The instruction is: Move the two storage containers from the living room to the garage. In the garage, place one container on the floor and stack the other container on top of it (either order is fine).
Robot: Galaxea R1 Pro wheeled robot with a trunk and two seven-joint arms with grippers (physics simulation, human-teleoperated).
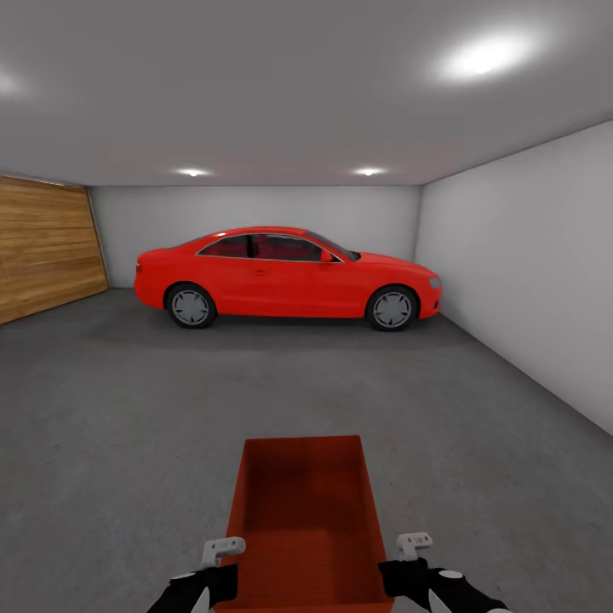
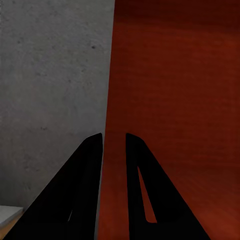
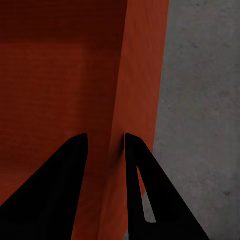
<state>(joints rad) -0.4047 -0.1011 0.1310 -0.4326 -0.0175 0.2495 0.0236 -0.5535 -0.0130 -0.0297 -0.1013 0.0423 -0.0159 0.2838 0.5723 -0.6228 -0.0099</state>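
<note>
Orange-red open-top bin (image 1: 304, 519), low straight walls, faint ribbing, empty inside. Left gripper (image 2: 114, 145) and right gripper (image 3: 106, 145) each clamped on a side wall, above grey concrete floor (image 1: 111, 426).

A wood-plank door (image 1: 47, 247) at far left, ceiling lights (image 1: 485, 55) glowing overhead

An orange-red storage container (image 1: 304, 519), its surface finely ribbed and shaded darker inside, sits near the camera over a dark grey, speckled concrete floor (image 1: 128, 426). Far off stands a glossy red car (image 1: 285, 277) with silver-grey wheels. The walls (image 1: 528, 272) are plain pale grey, the ceiling (image 1: 255, 94) is light grey, and a panel (image 1: 47, 247) of warm brown horizontal wood planks fills the far left. Both grippers have black fingers (image 2: 75, 200).
</note>
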